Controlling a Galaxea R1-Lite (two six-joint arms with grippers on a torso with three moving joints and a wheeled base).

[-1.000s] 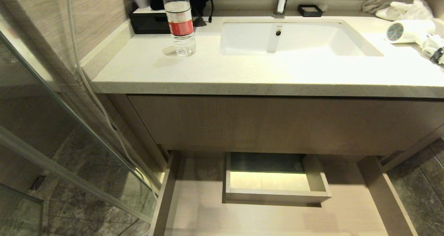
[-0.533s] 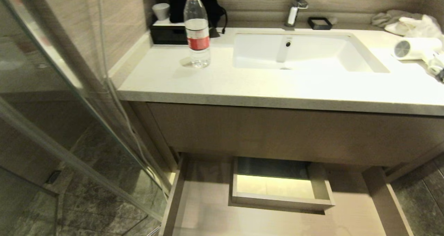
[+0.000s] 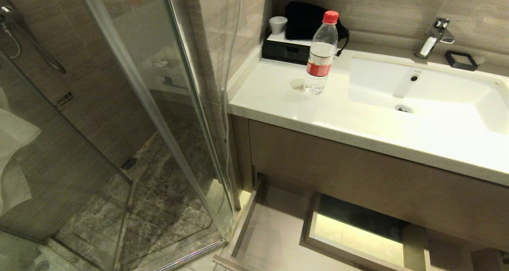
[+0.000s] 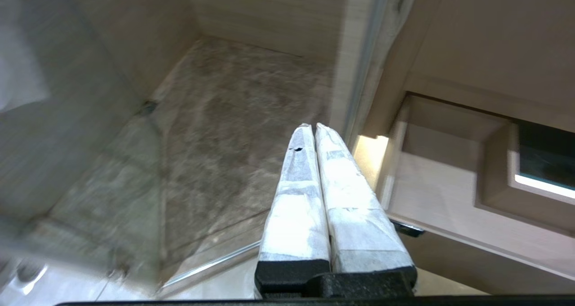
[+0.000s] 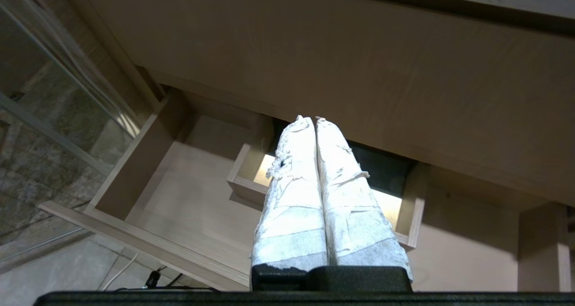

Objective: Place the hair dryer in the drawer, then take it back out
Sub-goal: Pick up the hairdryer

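The whole head view is swung leftward compared with a second ago — camera motion from the body, not the objects. The shower glass [image 3: 171,104] now fills the left half of that view, and the countertop [image 3: 278,100] with the water bottle [image 3: 320,54] and sink [image 3: 421,92] is pushed to the right. The hair dryer, seen a second ago at the counter's right end beside the cloths, is now cut out of every view; its place cannot be confirmed from here, though nothing suggests it was touched.

The drawer [image 3: 274,235] is seen pulled out below the wood-grain panel [image 3: 358,175], its boxed cutout [image 3: 354,239] lit from inside, no dryer in it. In the right wrist view the drawer [image 5: 188,193] lies open under the right gripper [image 5: 314,119], whose taped fingers are pressed together on nothing. The left gripper [image 4: 313,126] is likewise closed and empty, hanging over the floor tiles [image 4: 215,130] next to the drawer's corner [image 4: 431,184].

Judgement: the drawer is ready, but the pickup is not begun — and the view is turned away from the dryer. A turn back toward the counter's right end is likely needed before either arm can reach.
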